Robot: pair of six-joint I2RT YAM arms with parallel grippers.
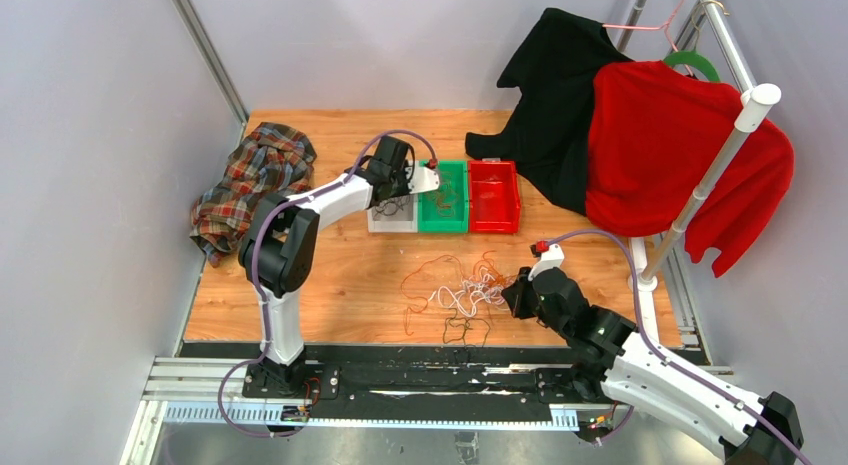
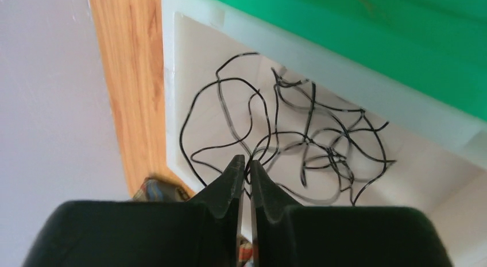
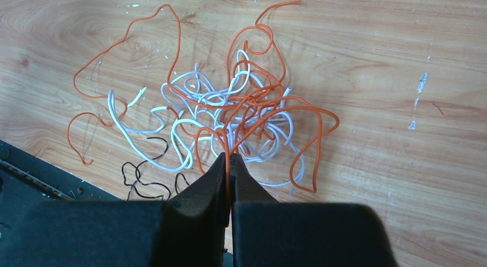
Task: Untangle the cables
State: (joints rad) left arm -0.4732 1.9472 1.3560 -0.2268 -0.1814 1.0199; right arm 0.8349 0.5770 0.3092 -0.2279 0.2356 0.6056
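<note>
A tangle of orange cable [image 3: 252, 106] and white cable [image 3: 189, 115] lies on the wooden table, also visible in the top view [image 1: 462, 288]. My right gripper [image 3: 231, 159] is shut on a strand of the orange cable at the near edge of the tangle; it shows in the top view [image 1: 512, 291]. A black cable [image 2: 310, 140] lies bunched in the white bin [image 2: 195, 43]. My left gripper [image 2: 246, 162] is over that bin, its jaws nearly closed on a black strand. It shows in the top view [image 1: 408, 185].
A green bin [image 1: 443, 197] and a red bin [image 1: 494, 195] stand right of the white bin [image 1: 390, 220]. A short black cable [image 3: 143, 175] lies by the table's front edge. A plaid shirt [image 1: 250, 180] lies at left. Black and red garments [image 1: 660, 145] hang on a rack at right.
</note>
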